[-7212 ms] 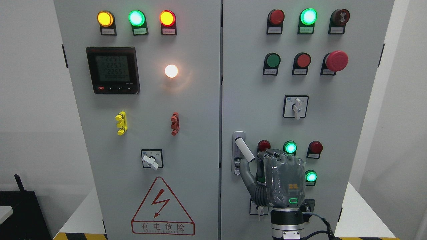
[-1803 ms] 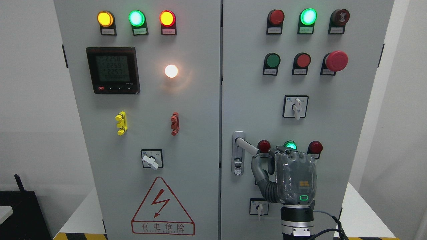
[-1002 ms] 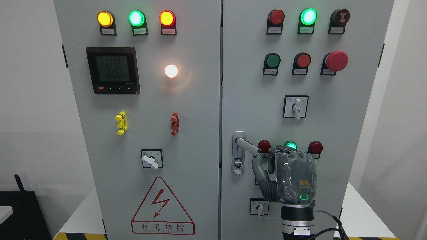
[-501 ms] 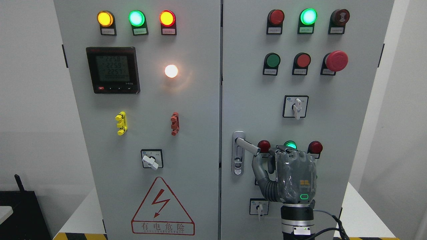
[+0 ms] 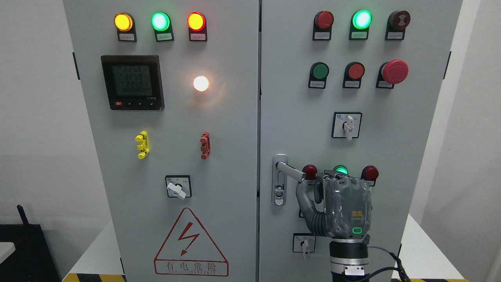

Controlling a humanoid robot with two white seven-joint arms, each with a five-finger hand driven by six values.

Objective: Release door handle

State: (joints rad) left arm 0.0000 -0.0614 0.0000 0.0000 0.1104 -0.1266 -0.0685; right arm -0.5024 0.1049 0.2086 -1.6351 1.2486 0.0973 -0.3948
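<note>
White walls frame a grey two-door electrical cabinet studded with lit indicator lamps, push buttons and rotary switches. On the right door, near its left edge, the door handle angles out to the right from its silver lock plate. Just below and right of the lever's tip, the right hand is raised with its back to the camera; the fingers curl forward, grasping nothing, thumb under the lever's end
</note>
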